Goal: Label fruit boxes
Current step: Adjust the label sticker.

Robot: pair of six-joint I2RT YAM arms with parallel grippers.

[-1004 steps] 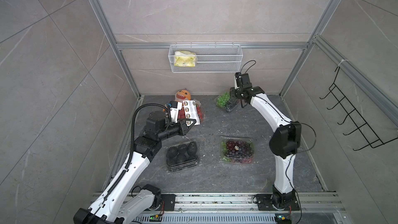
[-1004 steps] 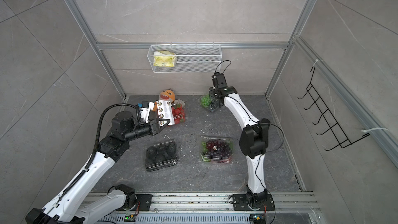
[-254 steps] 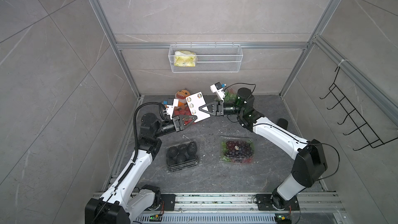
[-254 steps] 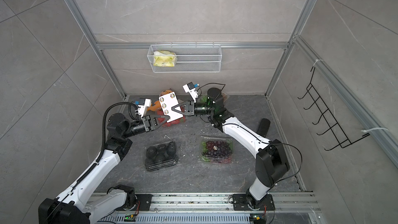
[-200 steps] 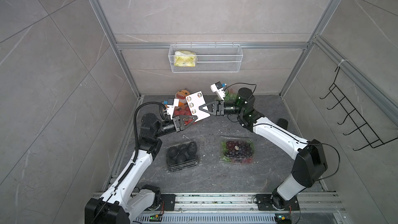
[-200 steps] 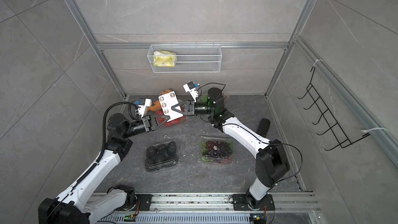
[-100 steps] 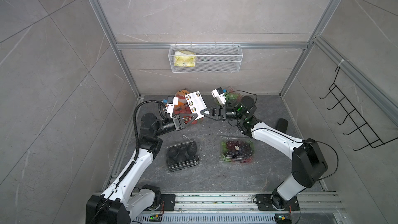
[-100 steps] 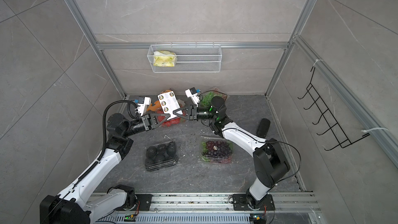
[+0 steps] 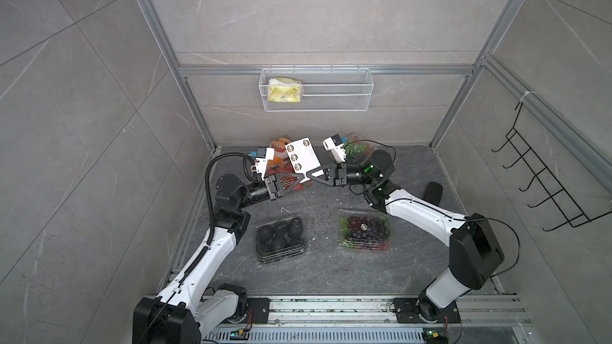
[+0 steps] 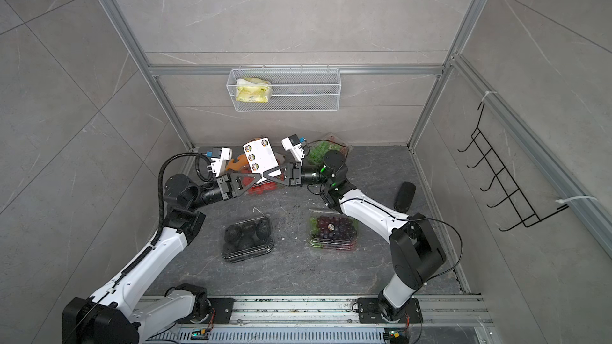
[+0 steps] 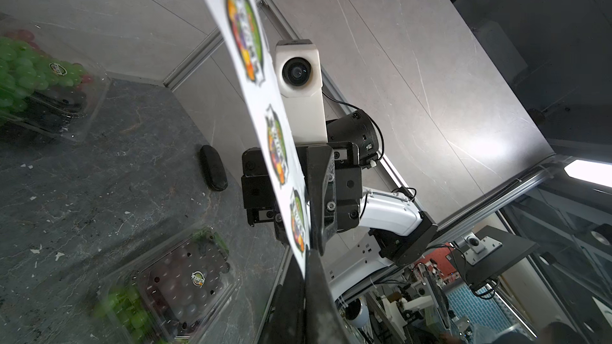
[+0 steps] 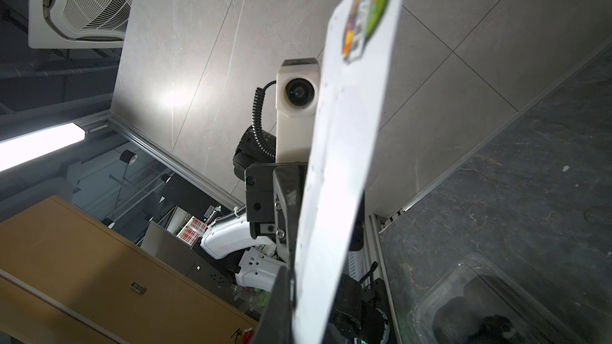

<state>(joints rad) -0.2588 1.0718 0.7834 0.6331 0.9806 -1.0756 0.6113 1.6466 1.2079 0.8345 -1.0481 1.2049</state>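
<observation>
Four fruit boxes stood on the surface (image 9: 324,269). The strawberry box (image 10: 261,188) was located near the back-left corner, largely hidden beneath the raised sticker sheet (image 9: 303,157). The green grape box (image 9: 359,148) was located at the back edge, near its middle. The dark fruit box (image 9: 280,236) and the purple grape box (image 9: 364,231) were located side by side toward the front edge, well apart from both grippers. A label (image 9: 363,226) was seen on the purple grape lid, and a second one (image 11: 56,67) on the green grape lid. None could be made out on the dark fruit box.

The left gripper (image 9: 299,179) was pressed together on the lower corner of the sheet. The right gripper (image 9: 309,173) was likewise pressed together at that lower end. Whether a sticker edge or only backing paper was pinched could not be told.

The boxes were judged to be light, thin-walled and smooth, and therefore likely to slide on the surface when pushed from the side. The lids were judged to flex under load, and the fruit beneath to bruise easily. Where a box must be steadied, hold should be taken at the stiffer outer rim, not across the lid. A label should be pressed lightly on the flat lid centre.
</observation>
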